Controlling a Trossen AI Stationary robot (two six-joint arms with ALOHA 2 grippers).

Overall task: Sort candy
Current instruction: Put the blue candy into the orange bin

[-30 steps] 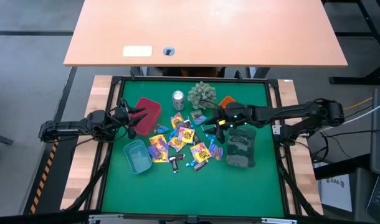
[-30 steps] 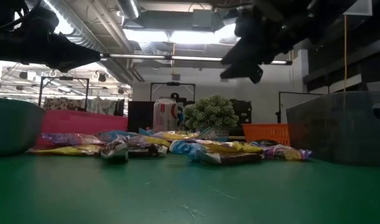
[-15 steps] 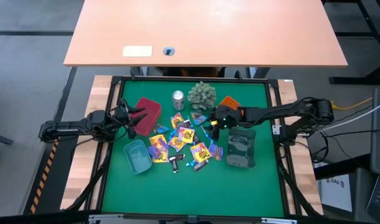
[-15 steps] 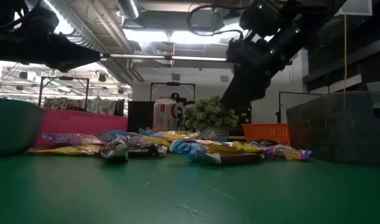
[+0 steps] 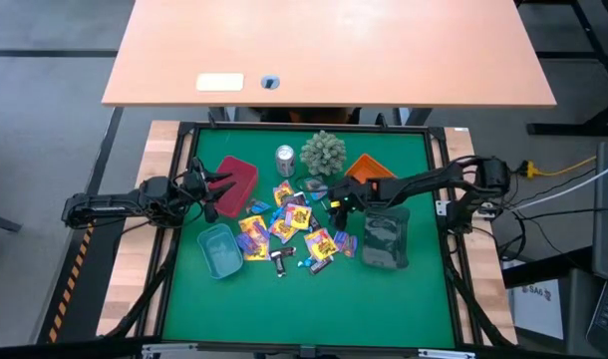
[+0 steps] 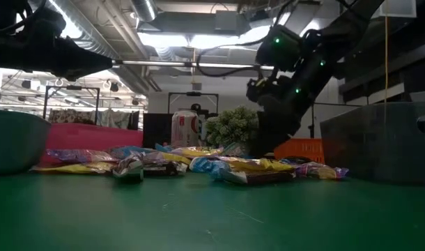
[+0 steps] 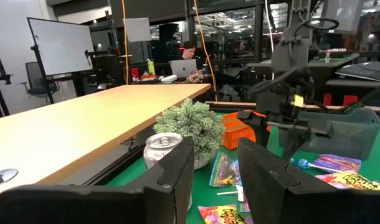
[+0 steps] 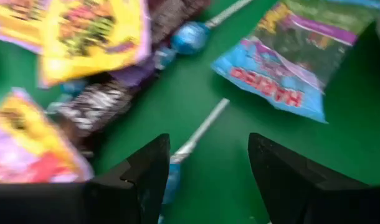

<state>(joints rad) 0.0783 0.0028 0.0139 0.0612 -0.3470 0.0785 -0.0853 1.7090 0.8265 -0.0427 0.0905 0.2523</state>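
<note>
Green table [image 5: 284, 304] carries candy [image 5: 289, 227], trays, can.

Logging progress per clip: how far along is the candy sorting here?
Barely started. The pile of wrapped candy sits mid-mat; the teal tray looks empty. The right gripper hovers open over a white-stick lollipop, holding nothing. The left gripper waits open by the red tray.

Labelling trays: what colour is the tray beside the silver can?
Red; the tray shows best in the high view, left of the can.
</note>
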